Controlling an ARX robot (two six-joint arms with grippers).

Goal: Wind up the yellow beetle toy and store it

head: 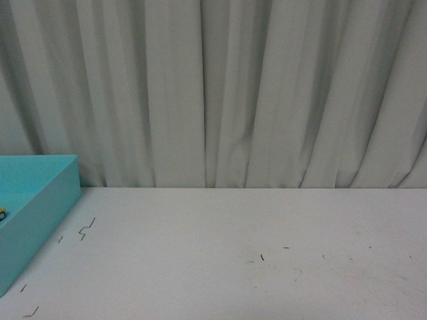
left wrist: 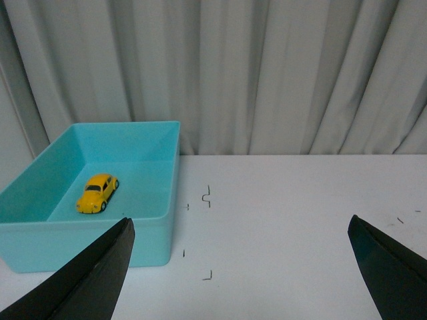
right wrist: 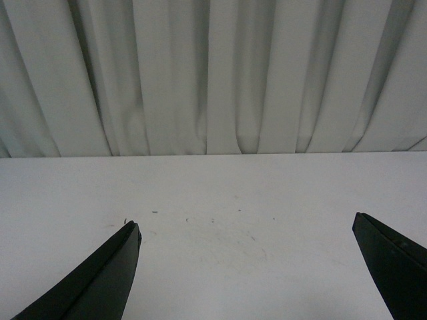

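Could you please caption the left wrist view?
Open left gripper faces the yellow beetle toy inside the turquoise bin.

White counter (head: 267, 267) ahead of me, matte, lightly scuffed, running back to a pale curtain. On it, at my left, sits a turquoise bin (left wrist: 80, 250), open-topped, flat on the surface. Small dark angular marks (left wrist: 207, 196) dot the counter just beside the bin; tape or ink, I cannot tell.
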